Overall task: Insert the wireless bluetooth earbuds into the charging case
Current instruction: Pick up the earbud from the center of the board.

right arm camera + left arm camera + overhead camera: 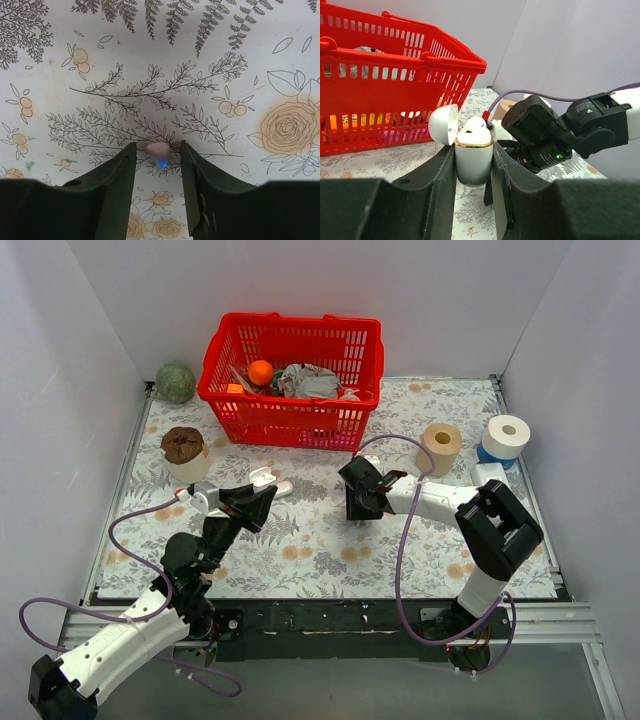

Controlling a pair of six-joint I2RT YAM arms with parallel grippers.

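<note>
My left gripper [474,165] is shut on a white oval charging case [474,162] with a gold rim, held above the table with its lid [443,125] flipped open to the left. A white earbud [476,125] sits in the top of the case. In the top view the case [263,478] shows at the left gripper's [262,498] tips. My right gripper [157,155] points straight down at the floral cloth with its jaws open. A tiny white earbud [158,148] with a blue light lies on the cloth between the fingertips, with a gap on each side.
A red basket [290,415] full of items stands at the back centre and fills the upper left of the left wrist view [380,75]. A brown-topped cup [184,452] and a green ball [175,382] are at the left. Paper rolls [441,447] [505,437] stand at the right. White walls enclose the table.
</note>
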